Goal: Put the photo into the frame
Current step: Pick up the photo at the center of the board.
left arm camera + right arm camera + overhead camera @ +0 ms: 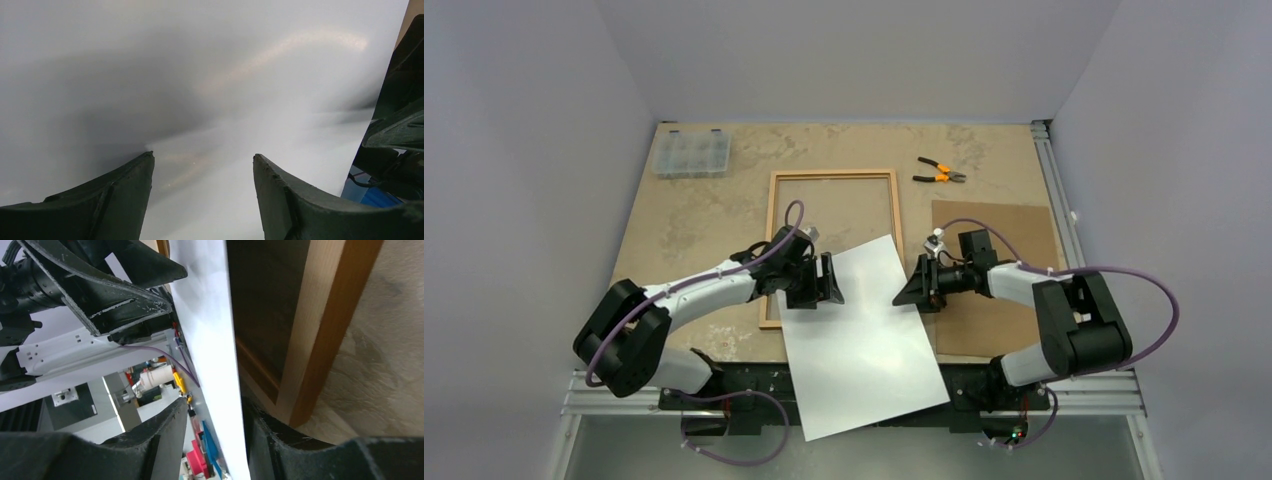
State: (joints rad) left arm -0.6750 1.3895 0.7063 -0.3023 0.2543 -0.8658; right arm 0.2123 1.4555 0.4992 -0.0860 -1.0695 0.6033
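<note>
The photo (pixel 864 340) lies white back up, tilted, its near end hanging past the table's front edge. It covers the near right corner of the light wooden frame (pixel 833 175), which lies flat on the table. My left gripper (pixel 834 282) is at the photo's left edge, open wide, and the white sheet (pixel 200 75) fills its view behind the fingers (pixel 125 195). My right gripper (pixel 902 292) is at the right edge. The photo (pixel 210 315) runs edge-on between its fingers, touching one with a gap to the other. The frame's moulding (pixel 320 325) shows just beyond.
A brown hardboard panel (pixel 999 270) lies under the right arm. Orange-handled pliers (pixel 939 172) lie behind the frame on the right. A clear plastic box (pixel 691 153) sits at the back left corner. Grey walls close the table on three sides.
</note>
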